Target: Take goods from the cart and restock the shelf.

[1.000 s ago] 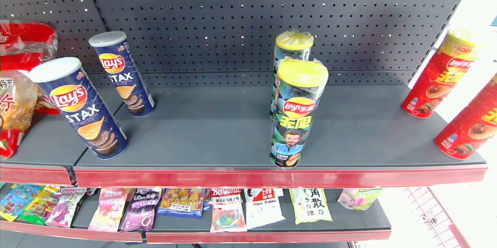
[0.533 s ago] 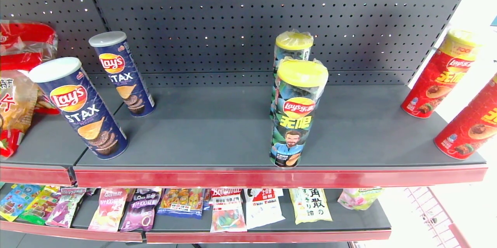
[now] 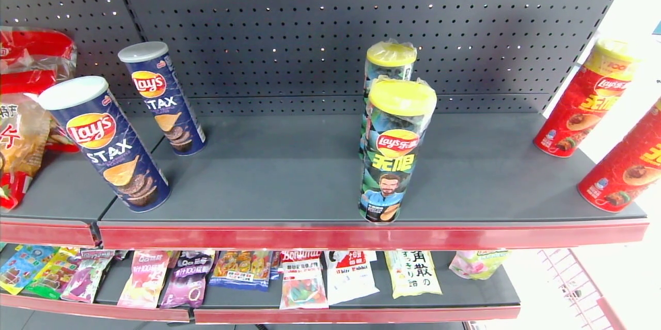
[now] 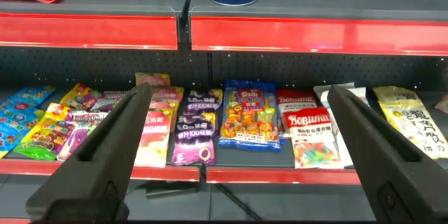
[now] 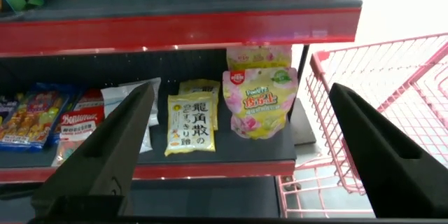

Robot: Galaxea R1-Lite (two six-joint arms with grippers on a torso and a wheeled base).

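Head view, top shelf (image 3: pixel 289 180): two blue cans (image 3: pixel 106 144) with a crisp picture stood at the left, two green cans (image 3: pixel 395 149) with yellow lids one behind the other at mid-shelf, two red cans (image 3: pixel 586 97) at the right end.
Head view, below: flat sweet packets (image 3: pixel 304 278) lay in a row; the pink wire cart (image 3: pixel 573 283) stood beside the shelf's right end.
Left wrist view: the left gripper (image 4: pixel 239 91) was spread wide, holding nothing, facing the packets.
Right wrist view: the right gripper (image 5: pixel 243 89) was spread wide and held nothing, with the cart (image 5: pixel 378 105) beside it.
Change: nothing on the shelf had moved from the earlier head frames.
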